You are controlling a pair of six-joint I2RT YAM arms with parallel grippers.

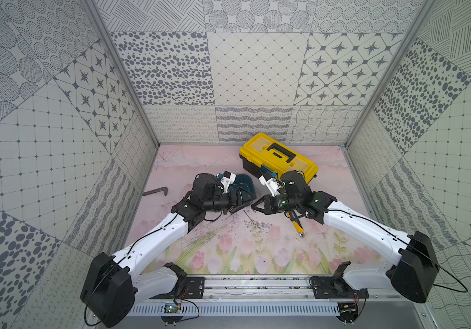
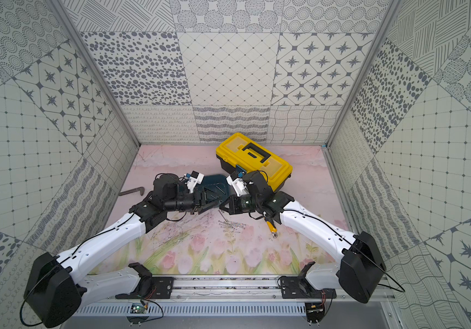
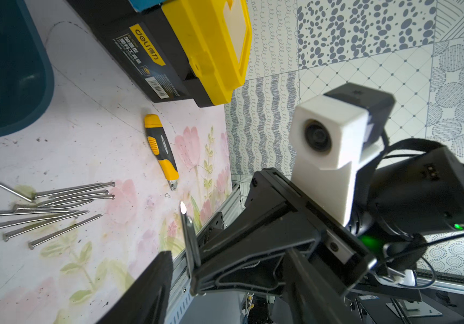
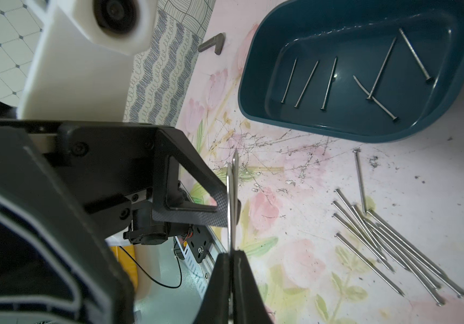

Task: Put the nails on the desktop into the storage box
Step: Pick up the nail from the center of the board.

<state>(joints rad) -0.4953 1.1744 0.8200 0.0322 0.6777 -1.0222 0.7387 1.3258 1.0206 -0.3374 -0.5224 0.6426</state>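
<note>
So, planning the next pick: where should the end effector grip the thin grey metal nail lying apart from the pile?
Probably its shaft near the head, from straight above, jaws across it: the thin grey metal nail lies flat, its point reaching the pile.

In a top view we see only a corner of the storage box (image 1: 245,185) past the left gripper (image 1: 238,202); the left wrist covers the other parts. The nails (image 1: 258,225) lying under and just near-side of both sets of jaws are too small for us to count there. Behind the right jaws, the utility knife (image 1: 297,227) is half hidden under the right arm.

In the right wrist view, the nail (image 4: 232,196) pinched by the right gripper (image 4: 232,256) disappears between the jaws, hiding its lower end. In the left wrist view, the toolbox (image 3: 197,50) and storage box run off the frame.
</note>
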